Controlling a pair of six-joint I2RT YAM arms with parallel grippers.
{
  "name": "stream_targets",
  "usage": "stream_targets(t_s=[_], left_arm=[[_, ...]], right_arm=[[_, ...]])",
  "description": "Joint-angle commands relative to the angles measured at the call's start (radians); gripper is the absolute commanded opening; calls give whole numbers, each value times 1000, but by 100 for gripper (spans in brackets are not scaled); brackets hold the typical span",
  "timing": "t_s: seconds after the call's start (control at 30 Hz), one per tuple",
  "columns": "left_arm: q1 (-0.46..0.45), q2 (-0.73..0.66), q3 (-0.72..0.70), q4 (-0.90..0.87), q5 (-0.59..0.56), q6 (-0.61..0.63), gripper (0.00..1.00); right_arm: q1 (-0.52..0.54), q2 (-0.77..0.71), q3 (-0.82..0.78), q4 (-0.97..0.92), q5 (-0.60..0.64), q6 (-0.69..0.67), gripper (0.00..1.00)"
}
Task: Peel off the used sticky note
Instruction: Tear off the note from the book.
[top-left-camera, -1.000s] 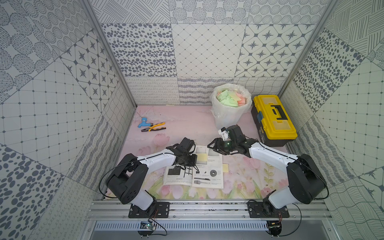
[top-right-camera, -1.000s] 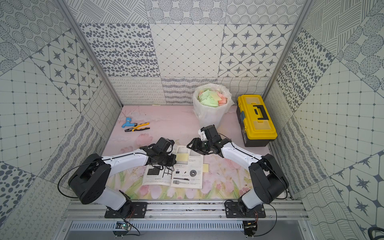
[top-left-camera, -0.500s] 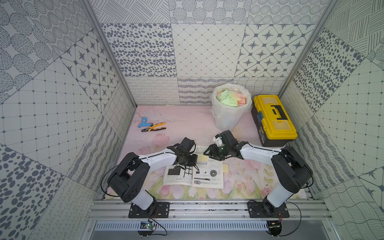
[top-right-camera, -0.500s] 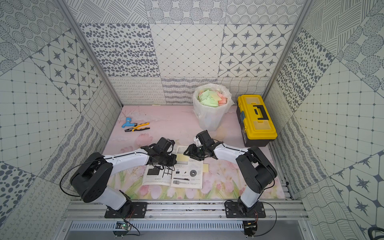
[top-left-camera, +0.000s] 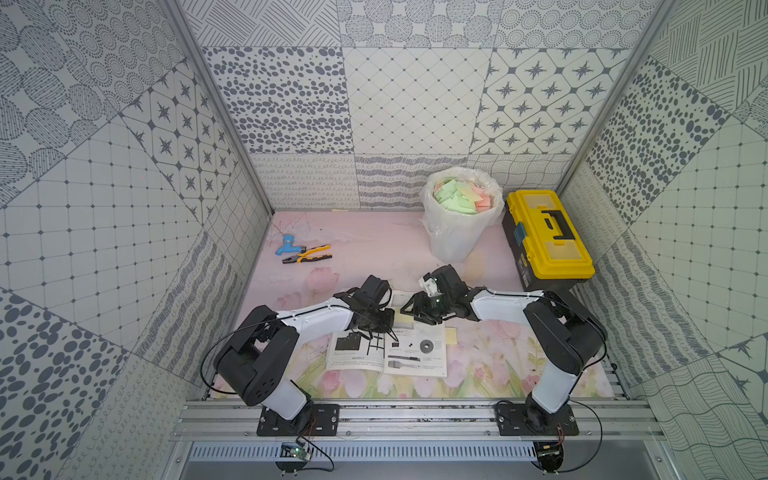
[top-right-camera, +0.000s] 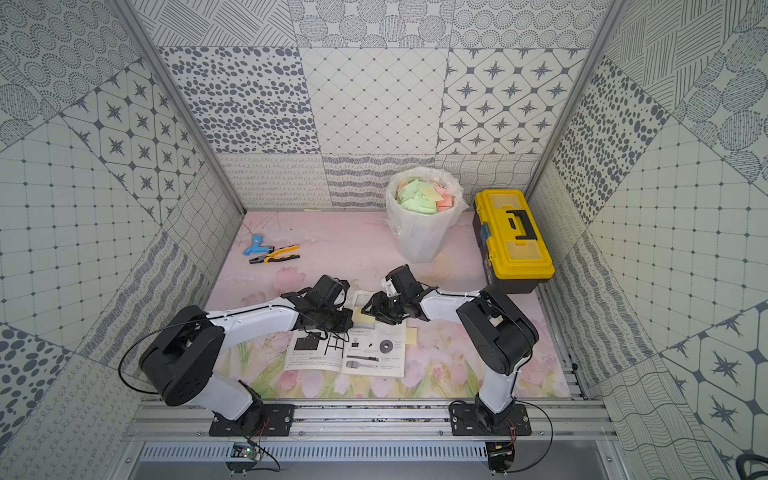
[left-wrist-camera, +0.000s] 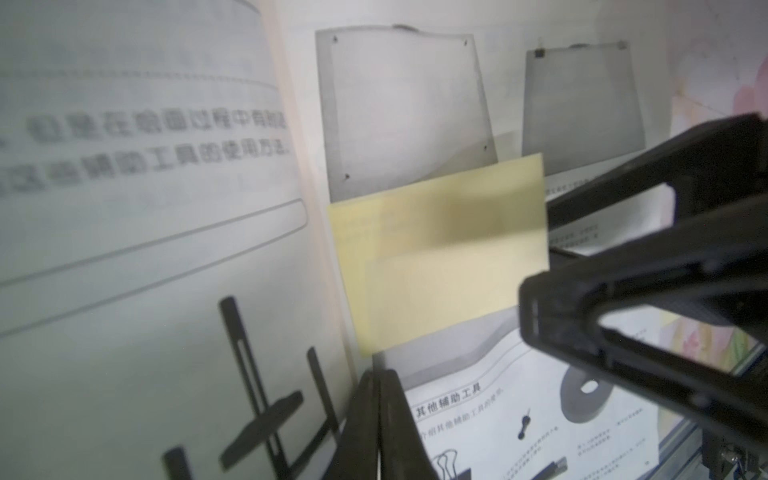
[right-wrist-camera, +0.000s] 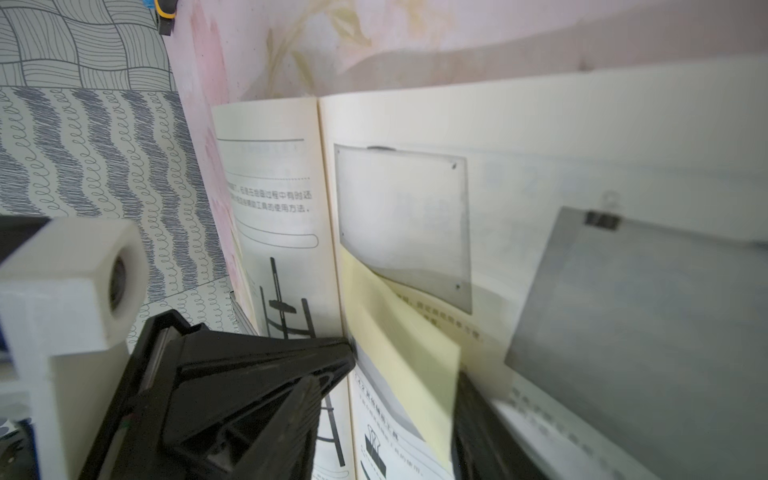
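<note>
A pale yellow sticky note (top-left-camera: 404, 319) (top-right-camera: 360, 321) is stuck on the right page of an open booklet (top-left-camera: 415, 357). In the right wrist view the sticky note (right-wrist-camera: 399, 328) has its free edge curled up off the page. My right gripper (top-left-camera: 417, 314) (right-wrist-camera: 407, 361) is open and straddles that raised edge, which rests against one finger (right-wrist-camera: 478, 415). My left gripper (top-left-camera: 388, 329) (left-wrist-camera: 378, 376) is shut on nothing. Its tips press the booklet beside the spine, just off the sticky note's (left-wrist-camera: 440, 257) corner.
A white bin (top-left-camera: 453, 237) full of coloured notes stands at the back, with a yellow toolbox (top-left-camera: 546, 237) to its right. Pliers (top-left-camera: 307, 254) and a blue fitting (top-left-camera: 286, 245) lie at the back left. Another yellow slip (top-left-camera: 451, 335) pokes out past the booklet's right edge.
My right gripper has moved left and down onto the note, and its jaws have narrowed around the raised edge. The left gripper has stayed on the booklet.
</note>
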Motion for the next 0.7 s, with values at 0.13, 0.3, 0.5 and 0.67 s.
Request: stream_targets(t_s=[0.13, 0.3, 0.5, 0.67], left_arm=[[-22, -19, -24, -140, -103, -4, 11], [-31, -24, -29, -143, -110, -9, 12], [-40, -23, -34, -152, -112, -19, 13], [-49, -23, -38, -168, -127, -35, 13]], right_arm=[[26, 45, -3, 96, -23, 88, 34], [29, 42, -12, 132, -8, 128, 5], [30, 36, -22, 188, 4, 182, 0], [31, 26, -39, 220, 37, 234, 0]])
